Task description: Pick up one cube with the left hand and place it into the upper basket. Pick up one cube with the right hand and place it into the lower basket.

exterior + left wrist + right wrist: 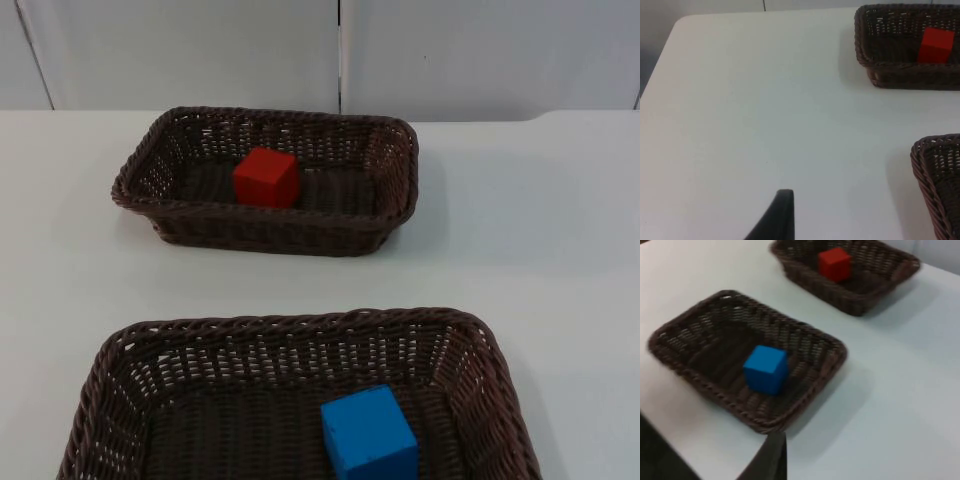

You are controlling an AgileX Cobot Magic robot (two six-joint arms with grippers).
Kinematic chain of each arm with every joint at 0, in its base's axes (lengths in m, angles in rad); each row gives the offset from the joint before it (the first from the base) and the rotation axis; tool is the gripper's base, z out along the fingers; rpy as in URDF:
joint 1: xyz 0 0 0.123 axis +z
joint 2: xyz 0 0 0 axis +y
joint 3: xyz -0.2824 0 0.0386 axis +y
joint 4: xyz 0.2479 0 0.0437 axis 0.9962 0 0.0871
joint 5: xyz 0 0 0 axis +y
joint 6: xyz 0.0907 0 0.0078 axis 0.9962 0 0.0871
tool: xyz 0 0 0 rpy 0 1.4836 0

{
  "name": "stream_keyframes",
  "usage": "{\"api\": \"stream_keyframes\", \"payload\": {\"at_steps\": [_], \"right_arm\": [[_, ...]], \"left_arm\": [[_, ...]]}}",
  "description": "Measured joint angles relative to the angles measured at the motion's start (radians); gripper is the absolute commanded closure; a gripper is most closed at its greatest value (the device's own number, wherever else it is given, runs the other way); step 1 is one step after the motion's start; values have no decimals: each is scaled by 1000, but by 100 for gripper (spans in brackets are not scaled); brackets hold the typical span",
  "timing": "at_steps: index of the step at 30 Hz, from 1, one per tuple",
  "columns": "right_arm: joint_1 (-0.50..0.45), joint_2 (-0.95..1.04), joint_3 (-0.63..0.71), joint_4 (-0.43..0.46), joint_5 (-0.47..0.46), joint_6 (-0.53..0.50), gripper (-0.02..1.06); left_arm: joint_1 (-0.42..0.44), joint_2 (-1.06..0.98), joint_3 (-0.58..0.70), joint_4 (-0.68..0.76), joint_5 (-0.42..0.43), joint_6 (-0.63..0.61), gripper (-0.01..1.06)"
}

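Already the red cube (266,178) sits in the upper basket (140,170) and the blue cube (369,433) in the lower basket (110,370), so both tools (finger state: cannot tell) should just stay off the desk (520,250).

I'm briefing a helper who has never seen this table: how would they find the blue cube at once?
On the white table stand two brown wicker baskets, one near the grey wall, one nearer the camera. Look in the lower basket: the blue cube sits on its floor, right of centre. The upper basket holds the only other cube, a red cube.
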Motion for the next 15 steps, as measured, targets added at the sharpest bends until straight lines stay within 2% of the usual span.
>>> {"api": "stream_keyframes", "payload": {"at_steps": [1, 5, 15], "right_arm": [[0, 0, 0, 0, 0, 0, -1], [-108, 0, 0, 0, 0, 0, -1], [-231, 0, 0, 0, 0, 0, -1]], "left_arm": [[0, 0, 0, 0, 0, 0, 5], [0, 0, 0, 0, 0, 0, 5], [0, 0, 0, 2, 0, 0, 5]]}}
